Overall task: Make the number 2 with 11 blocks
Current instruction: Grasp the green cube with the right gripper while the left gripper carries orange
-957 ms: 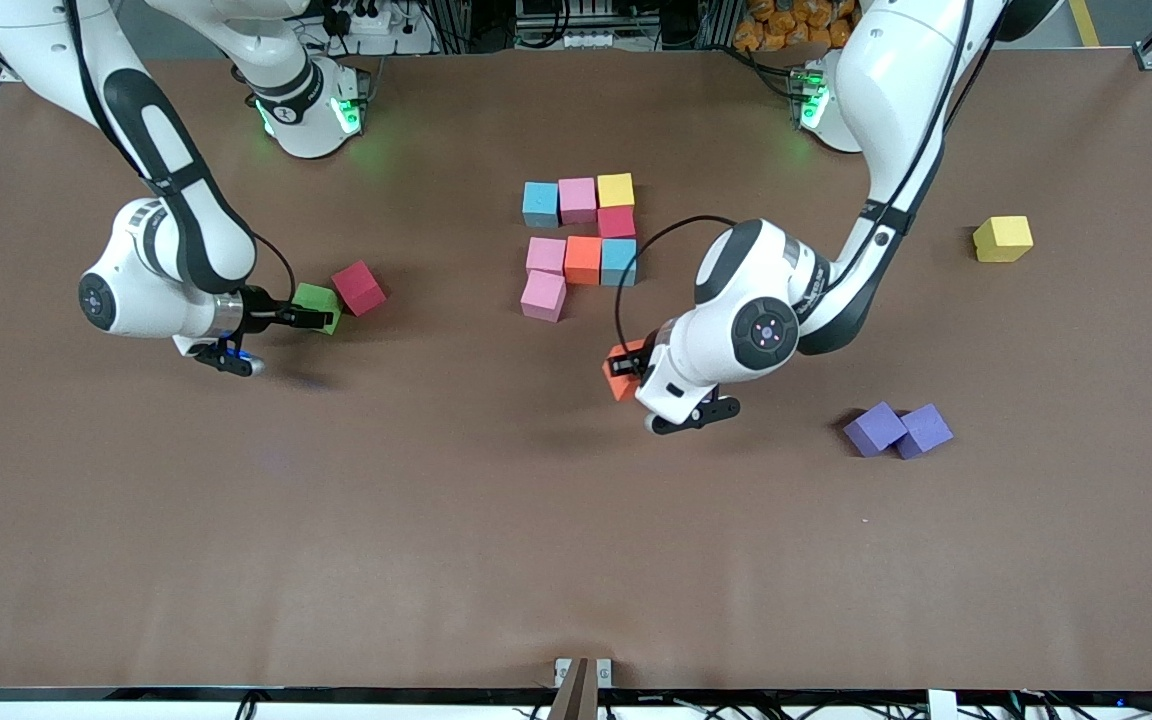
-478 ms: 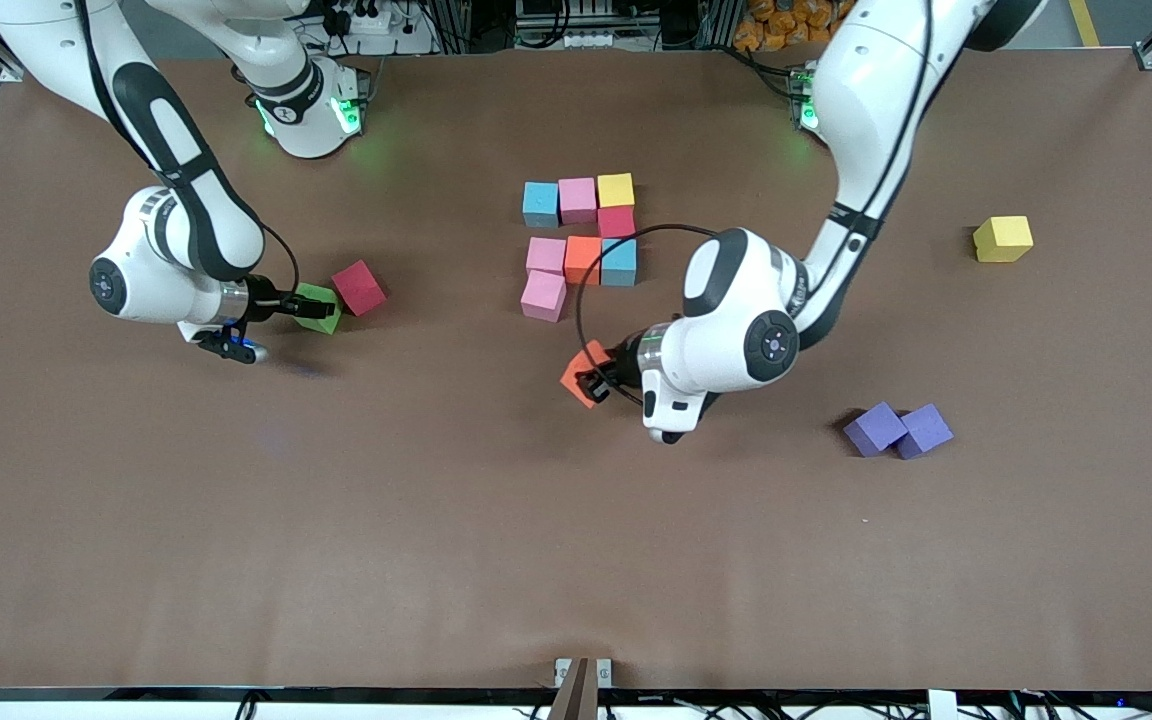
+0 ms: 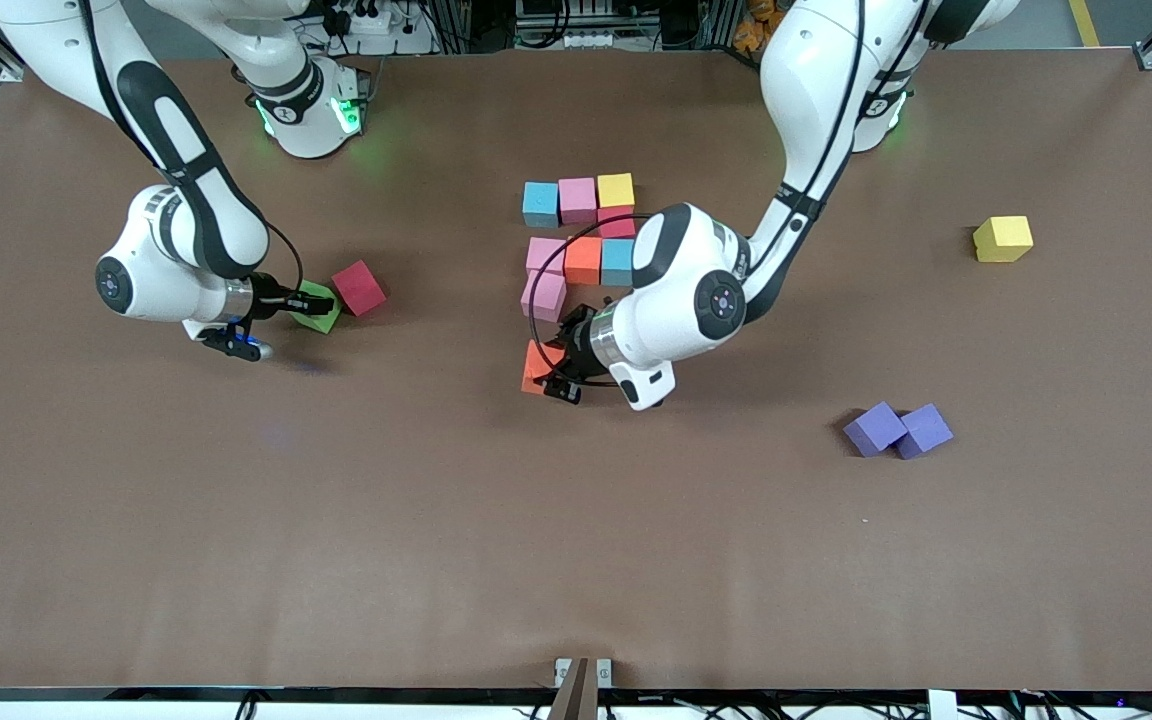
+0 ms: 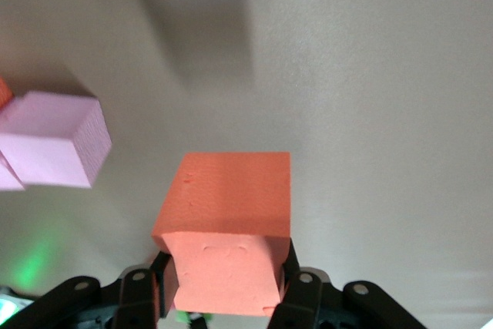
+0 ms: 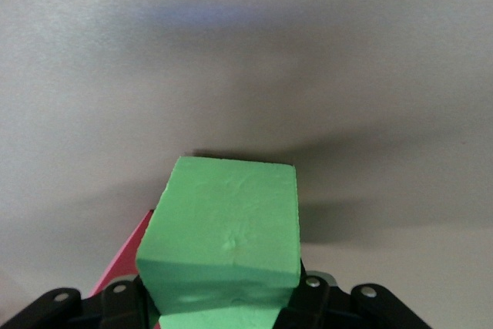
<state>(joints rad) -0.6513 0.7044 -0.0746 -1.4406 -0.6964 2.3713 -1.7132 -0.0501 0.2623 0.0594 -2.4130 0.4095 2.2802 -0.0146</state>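
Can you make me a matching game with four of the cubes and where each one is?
Things:
1. orange cube
2. green cube
3. yellow cube
4. purple cubes

Places:
A. alone, at the left arm's end of the table
B. in the right gripper
C. touching each other, nearer the camera than the yellow cube
D. in the left gripper

Pairs: 1-D, 2-B, 3-A, 4-C

even overhead light, soft shadows under both arms on the brown table (image 3: 576, 550); green glow at the bases; wrist views pale, soft at the edges.
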